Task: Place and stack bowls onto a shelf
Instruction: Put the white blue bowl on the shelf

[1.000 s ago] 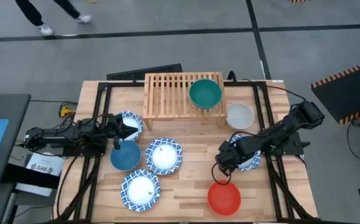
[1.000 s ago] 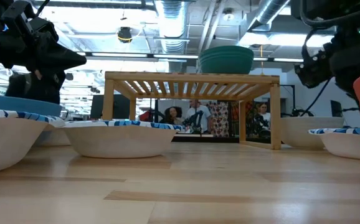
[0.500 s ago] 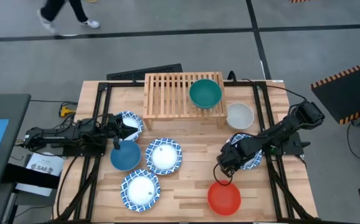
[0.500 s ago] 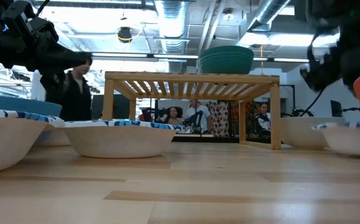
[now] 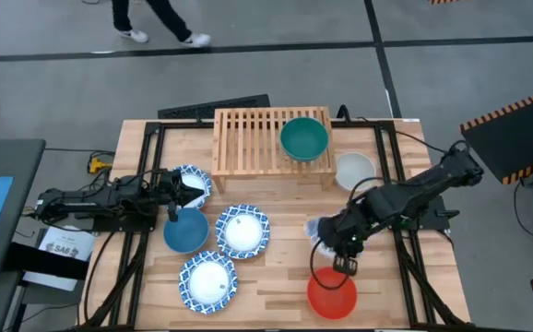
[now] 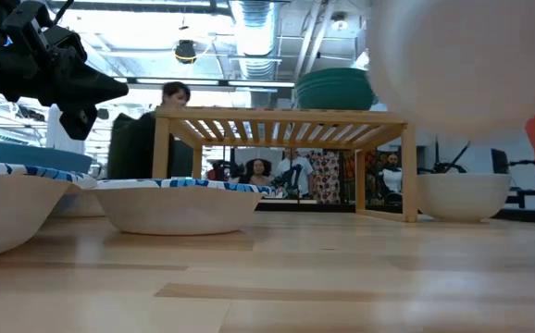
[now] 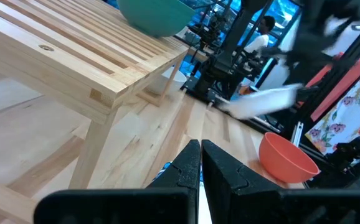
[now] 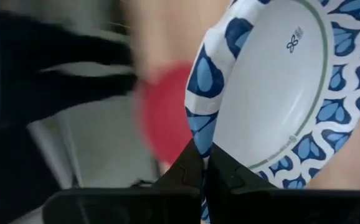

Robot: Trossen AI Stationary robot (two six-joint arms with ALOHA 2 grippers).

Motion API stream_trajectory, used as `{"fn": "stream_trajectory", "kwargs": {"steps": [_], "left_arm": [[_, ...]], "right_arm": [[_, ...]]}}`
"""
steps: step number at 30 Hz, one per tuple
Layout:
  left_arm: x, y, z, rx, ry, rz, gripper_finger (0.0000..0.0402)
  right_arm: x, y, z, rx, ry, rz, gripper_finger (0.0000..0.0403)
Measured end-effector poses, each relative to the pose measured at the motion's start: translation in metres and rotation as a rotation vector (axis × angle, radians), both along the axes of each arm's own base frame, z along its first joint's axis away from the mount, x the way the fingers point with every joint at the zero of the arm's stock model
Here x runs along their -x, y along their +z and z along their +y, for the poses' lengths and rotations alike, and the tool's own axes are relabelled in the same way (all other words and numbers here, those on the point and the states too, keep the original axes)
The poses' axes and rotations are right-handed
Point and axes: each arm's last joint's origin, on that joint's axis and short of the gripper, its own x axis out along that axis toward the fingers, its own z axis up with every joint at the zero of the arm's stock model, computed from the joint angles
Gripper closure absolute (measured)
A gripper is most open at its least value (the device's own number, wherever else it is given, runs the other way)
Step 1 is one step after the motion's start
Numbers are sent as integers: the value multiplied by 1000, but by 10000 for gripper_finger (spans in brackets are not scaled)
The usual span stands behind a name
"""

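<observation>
The light-wood shelf (image 5: pixel 265 140) stands at the table's far side with a green bowl (image 5: pixel 303 138) on its right end. My right gripper (image 5: pixel 343 261) is shut on a blue-and-white patterned bowl (image 8: pixel 273 87), raised above the table next to the red bowl (image 5: pixel 331 293). In the low view this bowl's pale underside (image 6: pixel 462 65) fills the upper right. My left gripper (image 5: pixel 175 201) is shut on nothing and hovers between a patterned bowl (image 5: pixel 193 182) and the plain blue bowl (image 5: pixel 185 231). Two more patterned bowls (image 5: pixel 242 231) (image 5: pixel 208 281) and a white bowl (image 5: pixel 355 171) rest on the table. My right gripper pinches the patterned bowl's rim (image 8: pixel 198 138) between its two fingers, one on the inside and one on the outside. The bowl is lifted clear of the table and tipped, its white inside facing the wrist camera.
Bare planks lie between the shelf and the bowls in the table's middle (image 5: pixel 285 198). The shelf's left half (image 5: pixel 243 138) holds nothing. A person walks on the floor beyond the table's far edge (image 5: pixel 156 18).
My right gripper has shut on the rim of the patterned bowl that lay at the table's right. It has raised the bowl off the table and carried it a little toward the left, tipping it up. The red bowl has stayed in place.
</observation>
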Motion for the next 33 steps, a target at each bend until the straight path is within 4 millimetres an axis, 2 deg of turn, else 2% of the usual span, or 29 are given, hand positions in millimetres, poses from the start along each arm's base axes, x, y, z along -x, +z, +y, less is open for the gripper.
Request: {"fn": "stream_trajectory", "kwargs": {"steps": [4,8,13,17,23,29,31,33], "left_arm": [[0,0,0,0,1,0,402],[0,0,0,0,0,0,401],[0,0,0,0,1,0,401],[0,0,0,0,1,0,402],[0,0,0,0,0,0,401],[0,0,0,0,0,0,402],[0,0,0,0,0,0,401],[0,0,0,0,0,-1,401]], "right_arm": [[-22,38,7,-67,123,-290,383],[-51,65,1,27,137,-467,383],[-98,80,-10,201,183,-572,383],[-127,83,-33,364,162,-581,383],[-163,66,-81,560,83,-510,383],[-179,54,-129,688,-6,-482,383],[-180,46,-143,705,-13,-432,383],[-184,46,-153,714,-27,-454,383]]}}
